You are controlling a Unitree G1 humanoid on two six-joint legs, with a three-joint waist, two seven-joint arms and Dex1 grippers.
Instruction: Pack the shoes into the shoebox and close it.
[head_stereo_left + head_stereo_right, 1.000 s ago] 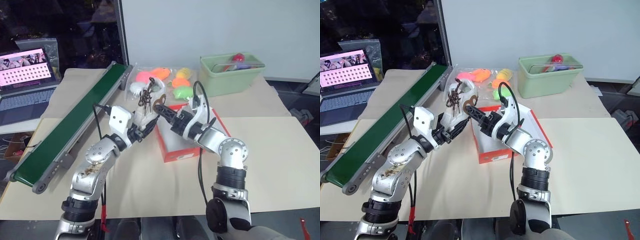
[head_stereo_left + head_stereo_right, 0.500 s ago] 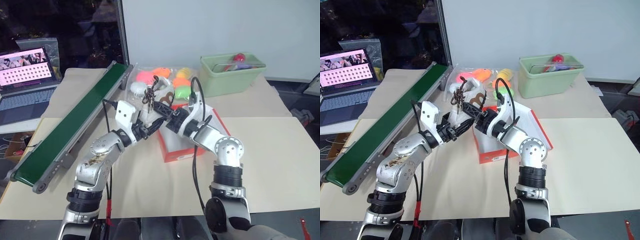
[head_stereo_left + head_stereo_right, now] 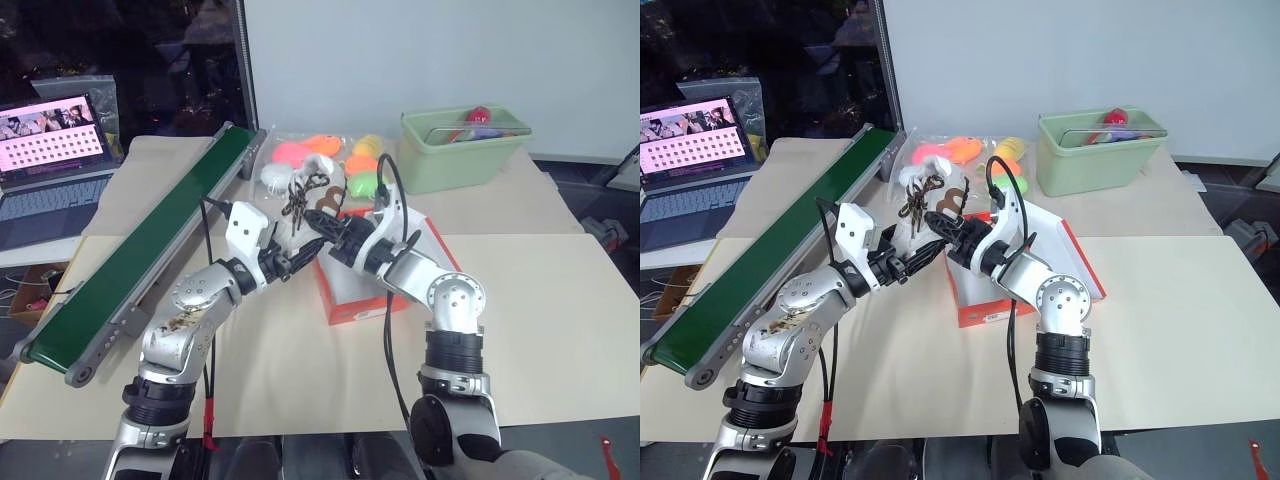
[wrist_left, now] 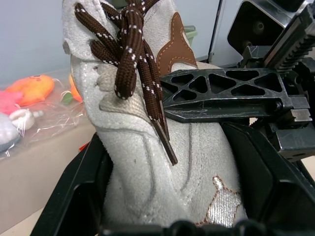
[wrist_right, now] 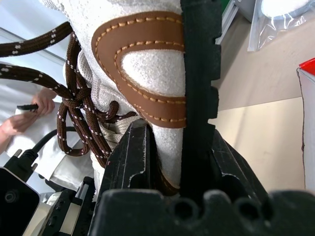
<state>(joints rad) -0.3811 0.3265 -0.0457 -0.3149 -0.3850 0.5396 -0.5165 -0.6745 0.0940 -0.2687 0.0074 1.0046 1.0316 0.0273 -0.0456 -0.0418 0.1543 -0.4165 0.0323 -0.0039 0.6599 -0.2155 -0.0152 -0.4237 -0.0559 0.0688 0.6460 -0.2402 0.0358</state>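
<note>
One cream-white suede shoe (image 4: 162, 162) with dark brown laces and a brown stitched patch is held upright in the air, just left of the shoebox. The red-orange shoebox (image 3: 352, 300) sits on the table, open, its inside white.

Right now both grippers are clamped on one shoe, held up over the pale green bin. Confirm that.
Wrong about the place. The left gripper and right gripper are clamped on one shoe, but the left eye view shows it held up beside the open shoebox; the pale green bin stands farther back.
</note>
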